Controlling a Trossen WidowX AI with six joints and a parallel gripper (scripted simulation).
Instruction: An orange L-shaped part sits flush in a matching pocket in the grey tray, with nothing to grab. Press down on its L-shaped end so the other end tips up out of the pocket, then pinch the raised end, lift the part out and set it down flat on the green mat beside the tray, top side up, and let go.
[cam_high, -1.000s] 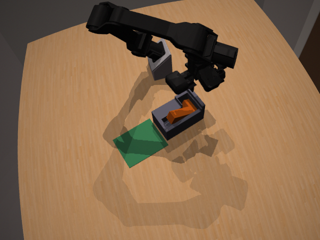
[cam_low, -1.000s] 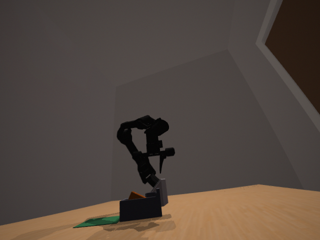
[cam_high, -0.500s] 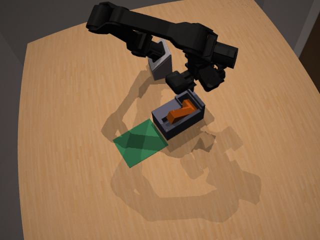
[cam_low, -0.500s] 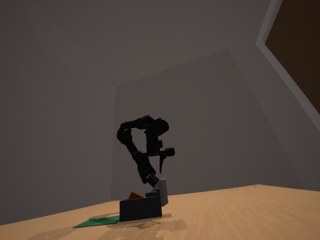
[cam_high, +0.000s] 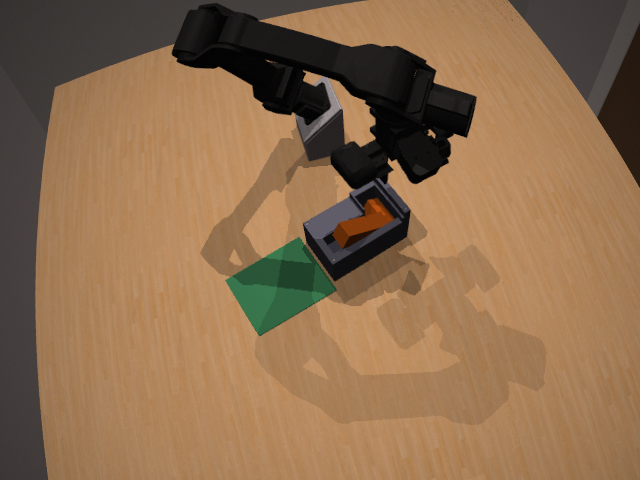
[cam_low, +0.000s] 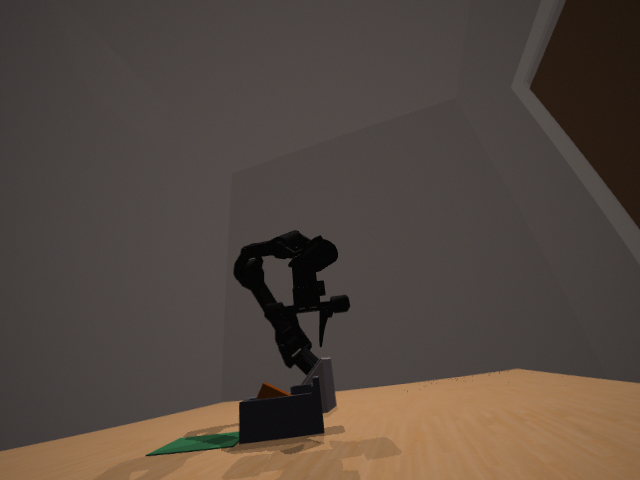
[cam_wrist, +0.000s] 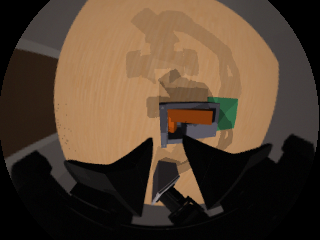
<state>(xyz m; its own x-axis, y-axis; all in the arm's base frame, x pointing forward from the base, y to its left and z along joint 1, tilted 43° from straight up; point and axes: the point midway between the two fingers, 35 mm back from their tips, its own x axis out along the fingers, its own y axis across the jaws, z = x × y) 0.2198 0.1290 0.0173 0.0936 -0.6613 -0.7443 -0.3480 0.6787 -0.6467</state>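
The orange L-shaped part (cam_high: 361, 223) lies tilted in the pocket of the grey tray (cam_high: 356, 232). Its L-shaped end is down at the far side, and its straight end (cam_high: 343, 235) sticks up on the side facing the green mat (cam_high: 280, 285). The raised tip also shows above the tray rim in the exterior view (cam_low: 271, 391). My gripper (cam_low: 321, 338) hangs well above the tray's far end, fingers pointing down, partly open and empty. In the wrist view the fingertips (cam_wrist: 170, 146) frame the tray (cam_wrist: 188, 122) and the part (cam_wrist: 190, 119) far below, with the mat (cam_wrist: 227, 112) beside them.
A grey block (cam_high: 320, 124) holding the arm's base stands just behind the tray. The mat lies flat against the tray's near-left end. The arm's links stretch over the block and the tray's far end.
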